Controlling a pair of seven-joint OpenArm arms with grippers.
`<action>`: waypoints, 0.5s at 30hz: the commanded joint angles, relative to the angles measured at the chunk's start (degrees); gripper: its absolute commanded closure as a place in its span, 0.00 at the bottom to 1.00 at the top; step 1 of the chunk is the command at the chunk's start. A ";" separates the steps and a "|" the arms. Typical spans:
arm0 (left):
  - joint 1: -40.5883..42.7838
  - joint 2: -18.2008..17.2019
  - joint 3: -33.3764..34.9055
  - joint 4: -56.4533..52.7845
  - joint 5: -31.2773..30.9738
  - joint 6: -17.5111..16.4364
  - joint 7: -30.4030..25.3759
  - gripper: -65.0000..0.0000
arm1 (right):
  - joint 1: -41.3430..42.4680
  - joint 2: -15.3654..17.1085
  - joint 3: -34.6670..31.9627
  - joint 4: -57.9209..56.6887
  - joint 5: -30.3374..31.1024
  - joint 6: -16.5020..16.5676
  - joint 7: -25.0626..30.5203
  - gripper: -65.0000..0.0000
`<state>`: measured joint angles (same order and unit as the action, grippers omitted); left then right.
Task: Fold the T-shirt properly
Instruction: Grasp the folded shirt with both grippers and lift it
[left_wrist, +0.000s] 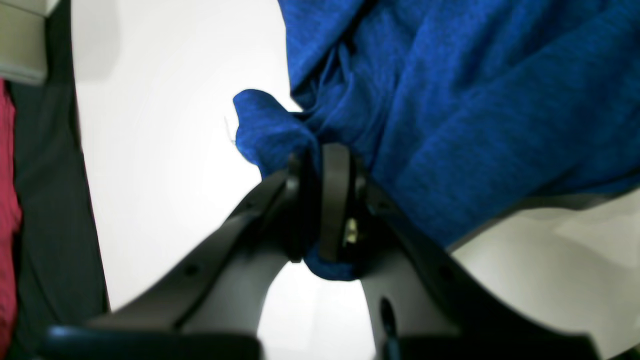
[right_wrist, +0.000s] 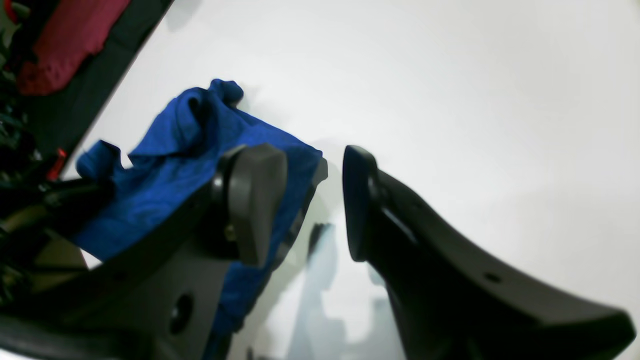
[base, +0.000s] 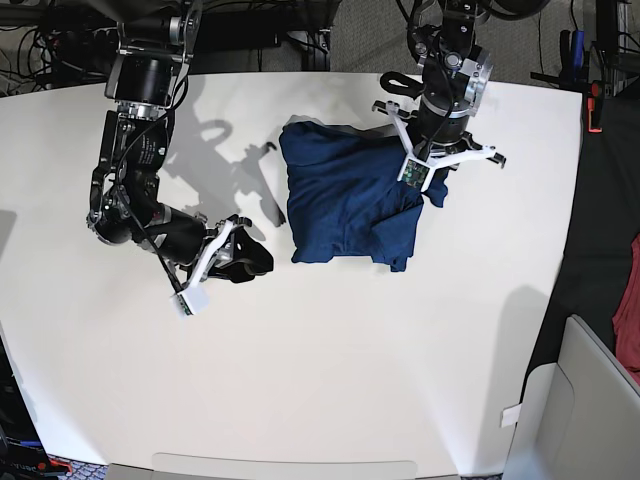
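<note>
T-shirt handling: the T-shirt (base: 345, 200) looks thin, soft and light; you should expect it to drape, sag and slide over itself rather than hold a crease. Not fragile.

Where to take hold: judged best at an edge or corner of a layer, pinching only the top layer so the stack beneath stays put. A bunched grab will drag folds along.

Right gripper: the right gripper (right_wrist: 312, 200) stands about half open with nothing between its jaws. It hovers over bare table (base: 320, 360), touching no cloth.

T-shirt from the right gripper: the shirt lies off its outer jaw side, near but apart, partly hidden behind one finger in the right wrist view.

T-shirt lie: a rumpled, roughly square bundle, partly folded, edges uneven.

Left gripper: the left gripper (left_wrist: 320, 200) is nearly closed, pinching a gathered fold of the blue fabric.

T-shirt from the left gripper: a tuft pokes past the fingertips; the main body spreads ahead and to one side of the jaws.

Red cloth: red cloth (left_wrist: 7, 210) sits off the table, well away from the left gripper.
</note>
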<state>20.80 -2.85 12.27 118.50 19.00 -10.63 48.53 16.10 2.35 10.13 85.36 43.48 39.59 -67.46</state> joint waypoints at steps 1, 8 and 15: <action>0.43 0.96 -0.80 1.02 0.56 0.39 -0.75 0.95 | 2.23 -0.11 -0.68 1.01 1.92 0.41 1.75 0.63; 0.52 1.93 -1.68 0.76 0.38 0.39 0.04 0.95 | 6.01 -0.11 -2.09 0.84 1.83 0.41 1.75 0.63; -0.53 3.16 -3.88 0.67 0.38 0.39 0.83 0.85 | 12.34 -2.13 -12.20 0.40 -0.19 0.41 1.75 0.63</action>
<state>20.91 0.21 8.54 118.28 18.94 -10.66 50.00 26.70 0.34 -2.13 85.12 42.41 39.72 -66.92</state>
